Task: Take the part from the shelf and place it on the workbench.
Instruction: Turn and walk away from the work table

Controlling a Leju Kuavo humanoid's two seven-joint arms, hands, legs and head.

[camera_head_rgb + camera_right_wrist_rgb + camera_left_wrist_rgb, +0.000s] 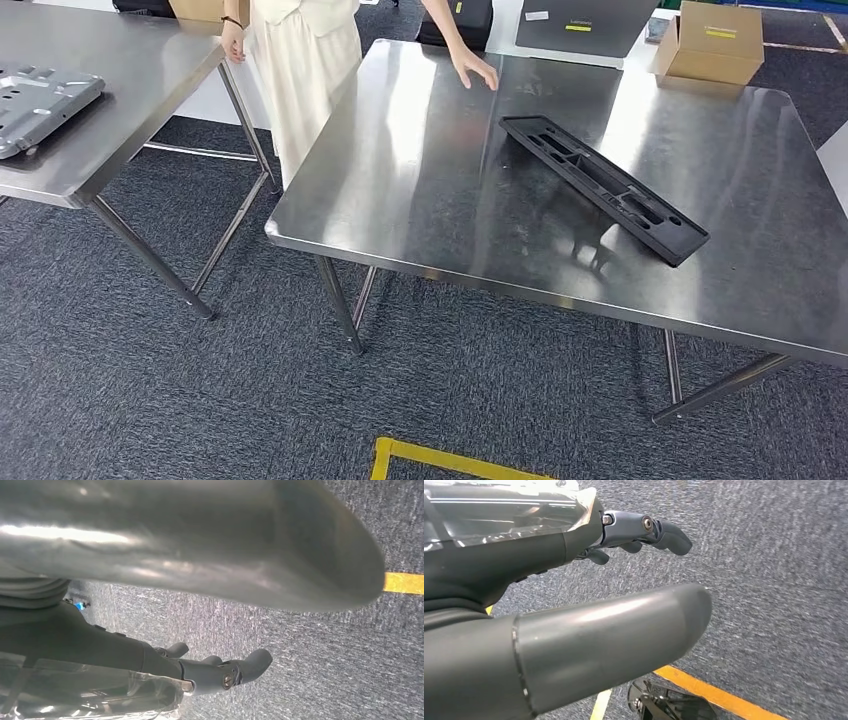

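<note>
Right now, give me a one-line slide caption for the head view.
Long black part lies diagonally on the steel workbench; a person's hand hovers near its far edge.

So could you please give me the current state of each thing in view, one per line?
black part: lying flat on the workbench, untouched.
left hand: empty, fingers apart, above the carpet.
right hand: empty, fingers apart, above the carpet.
cardboard box: closed, at the workbench's far edge.
person's hand: hovering above the workbench.

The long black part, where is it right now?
In the head view the long black part lies flat on the steel workbench, toward its right side, with a person's hand hovering near the far edge.
</note>
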